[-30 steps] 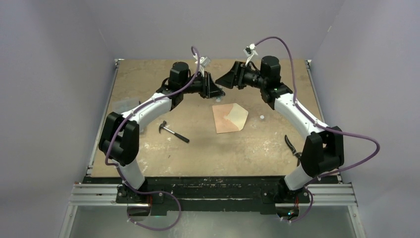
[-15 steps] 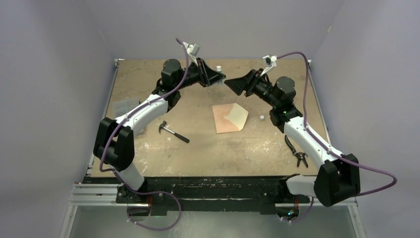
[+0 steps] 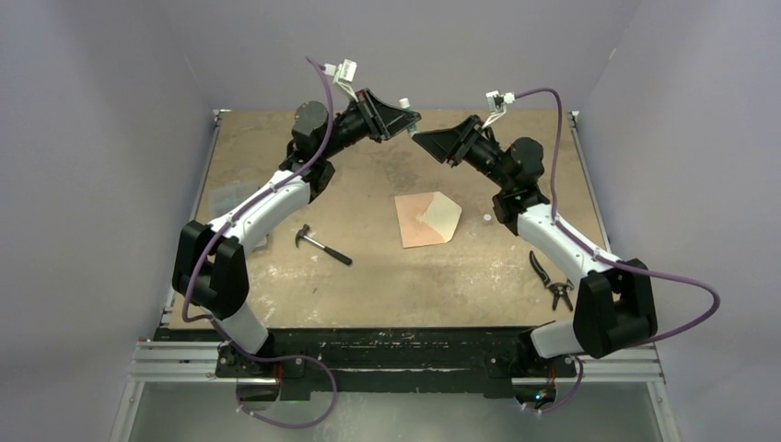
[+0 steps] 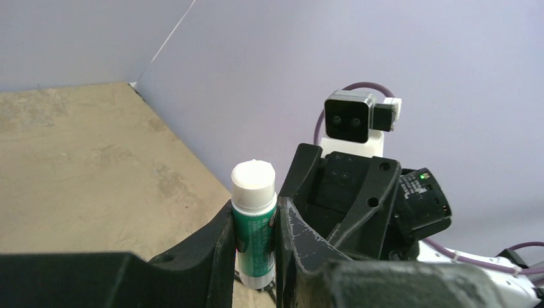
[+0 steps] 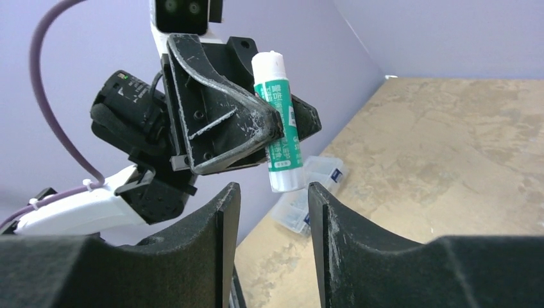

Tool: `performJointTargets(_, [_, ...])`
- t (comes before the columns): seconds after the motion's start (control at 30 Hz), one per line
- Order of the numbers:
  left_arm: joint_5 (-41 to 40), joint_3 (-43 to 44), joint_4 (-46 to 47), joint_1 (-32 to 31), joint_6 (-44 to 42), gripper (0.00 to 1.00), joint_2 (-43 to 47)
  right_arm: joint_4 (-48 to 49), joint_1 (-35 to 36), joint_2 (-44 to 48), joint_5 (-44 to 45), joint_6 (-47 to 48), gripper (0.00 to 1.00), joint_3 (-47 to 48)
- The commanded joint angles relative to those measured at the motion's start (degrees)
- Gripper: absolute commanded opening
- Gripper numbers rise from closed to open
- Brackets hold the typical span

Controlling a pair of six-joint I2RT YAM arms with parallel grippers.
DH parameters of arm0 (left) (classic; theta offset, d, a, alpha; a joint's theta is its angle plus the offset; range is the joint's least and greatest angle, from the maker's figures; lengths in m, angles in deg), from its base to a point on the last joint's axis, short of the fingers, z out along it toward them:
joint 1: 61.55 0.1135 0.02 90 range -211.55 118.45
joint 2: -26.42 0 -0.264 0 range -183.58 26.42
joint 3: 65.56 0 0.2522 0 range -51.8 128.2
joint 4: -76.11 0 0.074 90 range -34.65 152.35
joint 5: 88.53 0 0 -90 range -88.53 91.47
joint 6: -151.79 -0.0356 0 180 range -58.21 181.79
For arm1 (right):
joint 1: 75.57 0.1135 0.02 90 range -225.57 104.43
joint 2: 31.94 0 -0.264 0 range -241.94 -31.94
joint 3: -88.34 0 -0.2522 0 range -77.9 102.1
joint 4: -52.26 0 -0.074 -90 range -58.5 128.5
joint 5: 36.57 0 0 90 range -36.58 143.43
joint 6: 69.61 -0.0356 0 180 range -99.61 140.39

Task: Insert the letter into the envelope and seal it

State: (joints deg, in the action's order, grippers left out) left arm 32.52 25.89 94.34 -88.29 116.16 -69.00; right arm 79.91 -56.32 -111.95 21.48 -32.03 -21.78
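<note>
From above, the envelope (image 3: 422, 226) lies flat near the middle of the table (image 3: 387, 285), its cream flap (image 3: 446, 215) open and pointing right. The letter cannot be told apart from it at this distance. Both arms are raised over the far edge. The left gripper (image 3: 406, 117) is clamped on a glue stick (image 3: 403, 102), and the right gripper (image 3: 422, 138) faces it, tip to tip and very near. A hammer (image 3: 322, 245) lies left of the envelope, pliers (image 3: 552, 280) lie by the right edge, and a clear plastic box (image 3: 229, 198) sits at the left edge.

The left wrist camera shows its own black fingers (image 4: 218, 250) pressed on the green body of the stick, which stands upright with its white end on top. The other arm's pincer is just behind it.

The right wrist camera shows its own jaws apart and empty, with the lower end of the held stick just past their tips. The envelope is out of sight in both wrist views.
</note>
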Motion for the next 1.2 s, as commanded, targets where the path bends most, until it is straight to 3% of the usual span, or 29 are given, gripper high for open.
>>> performJointTargets(0.0, [0.6,1.9,5.8,0.3,4.8,0.00,2.1,9.4,0.3,-1.6,-3.2,-5.7,0.44,2.7])
performJointTargets(0.13, [1.1,1.4,8.7,0.3,7.2,0.00,2.0,11.4,0.3,-3.5,-4.3,-8.3,0.38,4.4])
performJointTargets(0.27, [1.3,2.0,9.6,0.3,8.2,0.00,2.0,13.5,0.3,-3.9,-3.5,-11.3,0.18,4.4])
performJointTargets(0.37, [2.2,2.7,9.8,0.3,9.2,0.00,1.7,21.1,0.3,-5.0,-4.2,-16.2,0.10,4.5])
performJointTargets(0.57, [2.9,3.1,11.5,0.3,11.2,0.00,1.9,30.8,0.3,-7.6,-6.4,-24.9,0.13,5.0])
performJointTargets(0.73, [3.3,2.1,16.2,0.3,13.8,0.00,2.3,32.9,0.2,-9.0,-4.0,-31.6,0.12,5.0])
performJointTargets(0.97, [4.0,-2.3,38.3,0.3,17.0,0.00,1.6,53.9,0.2,-14.7,7.0,-59.4,0.10,-0.1])
performJointTargets(1.17, [4.4,-2.2,41.5,-0.1,15.8,0.00,0.8,66.2,1.8,-17.7,18.9,-77.3,0.10,-2.0])
